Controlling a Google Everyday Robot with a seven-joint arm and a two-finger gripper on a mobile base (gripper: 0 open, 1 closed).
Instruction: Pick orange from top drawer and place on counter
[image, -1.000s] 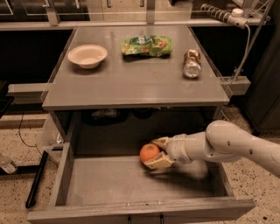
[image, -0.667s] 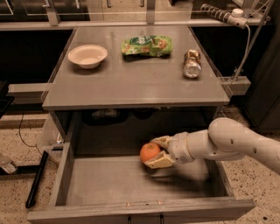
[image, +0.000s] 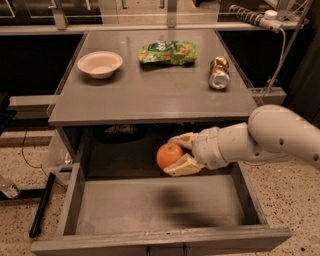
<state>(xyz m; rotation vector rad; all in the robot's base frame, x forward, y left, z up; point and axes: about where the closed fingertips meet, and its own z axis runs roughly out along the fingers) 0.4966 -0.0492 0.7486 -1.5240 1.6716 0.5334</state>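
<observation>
The orange (image: 168, 154) is held between the two yellowish fingers of my gripper (image: 175, 154), lifted above the floor of the open top drawer (image: 125, 207). A dark shadow lies on the drawer bottom below it. The gripper reaches in from the right on a white arm (image: 270, 137). It sits just under the front edge of the grey counter (image: 150, 87). One finger (image: 183, 140) is above the orange and the other (image: 182, 167) below it.
On the counter stand a white bowl (image: 100, 64) at the back left, a green snack bag (image: 167, 52) at the back middle and a can (image: 219, 73) lying at the right. A black pole (image: 42, 205) lies on the floor at left.
The gripper and the orange have risen from the drawer floor and now hang higher, close under the counter's front edge. The shadow on the drawer bottom has separated from the orange.
</observation>
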